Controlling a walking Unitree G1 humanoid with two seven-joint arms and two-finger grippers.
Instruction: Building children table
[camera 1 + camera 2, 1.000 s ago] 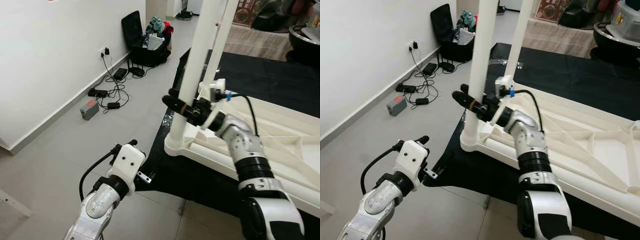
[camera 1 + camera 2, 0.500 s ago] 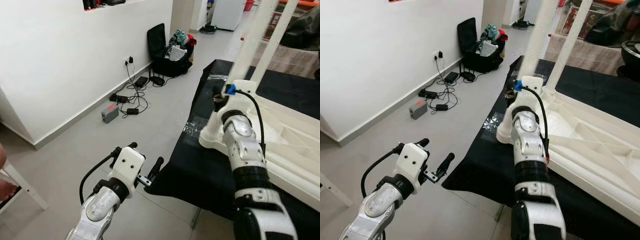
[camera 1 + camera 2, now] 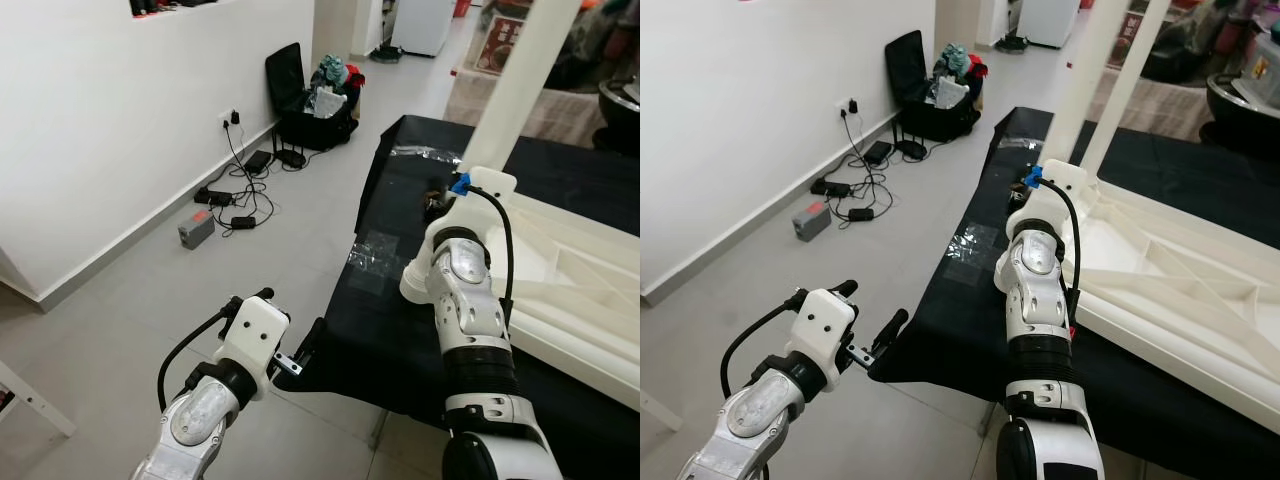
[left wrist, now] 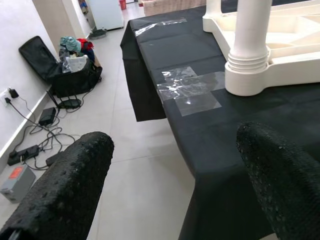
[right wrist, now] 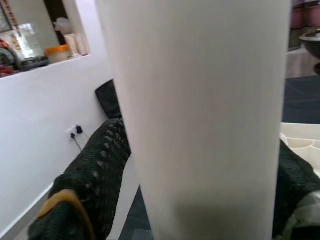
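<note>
White plastic leg [image 5: 200, 115] stands upright in the corner socket of our upturned table [image 3: 1180, 270]; our right gripper [image 5: 195, 165] clasps it, steadying it to seat. Our left gripper [image 4: 170, 180] hangs spread wide, holding nothing, over floor [image 3: 150, 290].

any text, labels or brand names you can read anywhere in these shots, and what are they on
None can be read.
Dark framed picture at the far end of the room: pale marks on it, too blurred to read.
Grey box on the floor by the wall: a red patch on top, too small to read.
White table leg between the right gripper's fingers: plain, no print.
</note>
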